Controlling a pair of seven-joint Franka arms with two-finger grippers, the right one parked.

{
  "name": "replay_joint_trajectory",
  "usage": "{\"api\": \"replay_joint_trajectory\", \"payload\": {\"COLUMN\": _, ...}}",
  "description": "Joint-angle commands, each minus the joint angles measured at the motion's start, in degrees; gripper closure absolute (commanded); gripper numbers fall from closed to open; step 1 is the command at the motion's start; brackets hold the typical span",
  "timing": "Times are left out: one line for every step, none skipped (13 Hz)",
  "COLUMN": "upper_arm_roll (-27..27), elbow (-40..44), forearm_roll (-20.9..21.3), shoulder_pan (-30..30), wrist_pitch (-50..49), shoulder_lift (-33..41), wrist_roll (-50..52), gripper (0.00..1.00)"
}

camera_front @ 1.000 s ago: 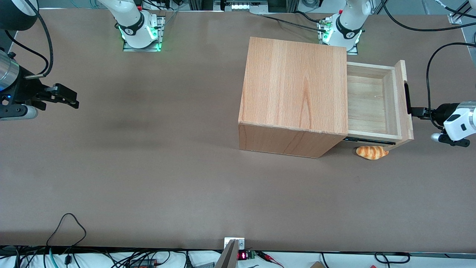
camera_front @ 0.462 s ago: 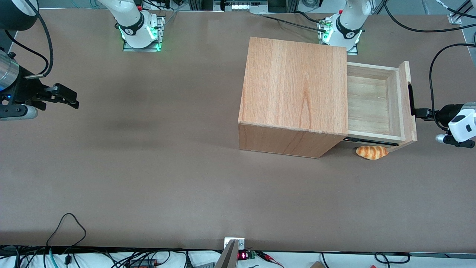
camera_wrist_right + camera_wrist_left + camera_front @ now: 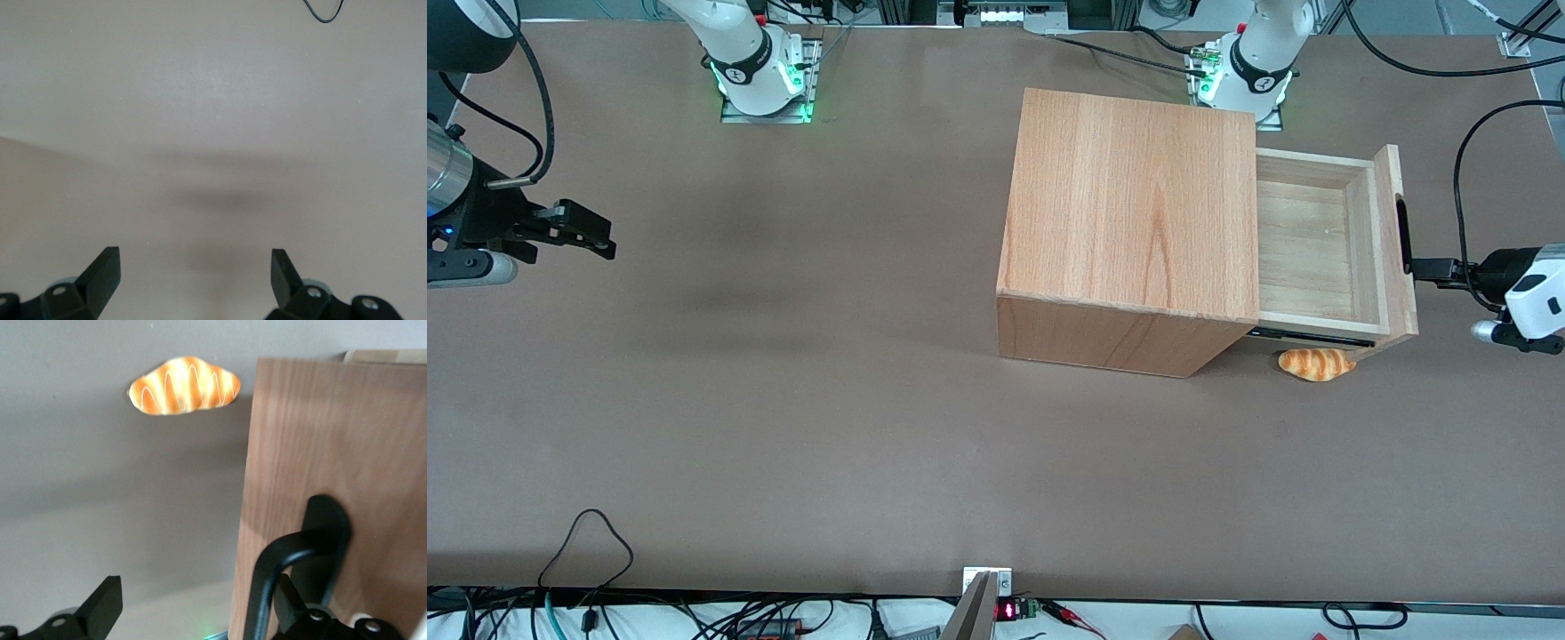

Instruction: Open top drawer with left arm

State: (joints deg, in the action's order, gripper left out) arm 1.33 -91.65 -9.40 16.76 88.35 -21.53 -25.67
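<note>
The shallow light-wood top drawer (image 3: 1325, 244) stands pulled out of the cube-shaped wooden cabinet (image 3: 1129, 231) on the brown tabletop (image 3: 783, 400). The left arm's black gripper (image 3: 1423, 267) has its jaws spread wide, one finger (image 3: 297, 580) hooked in the drawer's black handle slot (image 3: 1402, 236). A toy croissant (image 3: 1316, 364) lies beside the drawer.

top drawer (image 3: 1316, 244) pale wood (black slot) | bread (image 3: 1316, 364) orange-striped

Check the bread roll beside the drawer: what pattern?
Bread roll: orange-brown with pale stripes, clearest in the left wrist view.
</note>
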Motion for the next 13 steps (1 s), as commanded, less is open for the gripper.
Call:
{"api": "replay_joint_trajectory", "payload": {"upper_arm_roll": -0.27, "elbow": 3.59, "forearm_roll": -0.89, "shoulder_pan": 0.38, "wrist_pitch": -2.13, "shoulder_lift": -0.88, "wrist_roll": -0.96, "gripper": 0.00}}
{"api": "replay_joint_trajectory", "payload": {"upper_arm_roll": -0.27, "elbow": 3.59, "forearm_roll": -0.97, "shoulder_pan": 0.38, "wrist_pitch": -2.21, "shoulder_lift": -0.88, "wrist_roll": -0.96, "gripper": 0.00}}
{"api": "replay_joint_trajectory", "payload": {"upper_arm_roll": -0.27, "elbow": 3.94, "forearm_roll": -1.15, "shoulder_pan": 0.38, "wrist_pitch": -3.00, "shoulder_lift": -0.71, "wrist_roll": -0.96, "gripper": 0.00}}
{"api": "replay_joint_trajectory", "payload": {"upper_arm_roll": -0.27, "elbow": 5.68, "forearm_roll": -1.41, "shoulder_pan": 0.38, "wrist_pitch": -4.22, "shoulder_lift": -0.71, "wrist_roll": -0.96, "gripper": 0.00}}
{"api": "replay_joint_trajectory", "payload": {"upper_arm_roll": -0.27, "elbow": 7.61, "forearm_roll": -1.41, "shoulder_pan": 0.38, "wrist_pitch": -5.54, "shoulder_lift": -0.71, "wrist_roll": -0.87, "gripper": 0.00}}
{"api": "replay_joint_trajectory", "payload": {"upper_arm_roll": -0.27, "elbow": 10.15, "forearm_roll": -1.24, "shoulder_pan": 0.21, "wrist_pitch": -6.69, "shoulder_lift": -0.71, "wrist_roll": -0.70, "gripper": 0.00}}
{"api": "replay_joint_trajectory", "payload": {"upper_arm_roll": -0.19, "elbow": 12.01, "forearm_roll": -0.98, "shoulder_pan": 0.03, "wrist_pitch": -7.39, "shoulder_lift": -0.62, "wrist_roll": -0.52, "gripper": 0.00}}
{"api": "replay_joint_trajectory", "payload": {"upper_arm_roll": -0.19, "elbow": 13.07, "forearm_roll": -0.71, "shoulder_pan": -0.14, "wrist_pitch": -7.57, "shoulder_lift": -0.45, "wrist_roll": -0.52, "gripper": 0.00}}
{"api": "replay_joint_trajectory", "payload": {"upper_arm_roll": -0.10, "elbow": 13.60, "forearm_roll": -0.62, "shoulder_pan": -0.32, "wrist_pitch": -8.01, "shoulder_lift": 0.25, "wrist_roll": -0.52, "gripper": 0.00}}
{"api": "replay_joint_trajectory", "payload": {"upper_arm_roll": -0.01, "elbow": 13.95, "forearm_roll": -0.71, "shoulder_pan": -0.93, "wrist_pitch": -8.89, "shoulder_lift": 0.87, "wrist_roll": -0.34, "gripper": 0.00}}
{"api": "replay_joint_trajectory", "payload": {"upper_arm_roll": 0.25, "elbow": 15.18, "forearm_roll": -0.62, "shoulder_pan": -2.24, "wrist_pitch": -8.98, "shoulder_lift": 1.57, "wrist_roll": -0.26, "gripper": 0.00}}
{"api": "replay_joint_trajectory", "payload": {"upper_arm_roll": 0.60, "elbow": 16.23, "forearm_roll": -0.45, "shoulder_pan": -4.26, "wrist_pitch": -9.07, "shoulder_lift": 2.10, "wrist_roll": -0.08, "gripper": 0.00}}
{"api": "replay_joint_trajectory", "payload": {"upper_arm_roll": 0.78, "elbow": 16.50, "forearm_roll": 0.51, "shoulder_pan": -6.19, "wrist_pitch": -9.16, "shoulder_lift": 3.41, "wrist_roll": 1.14, "gripper": 0.00}}
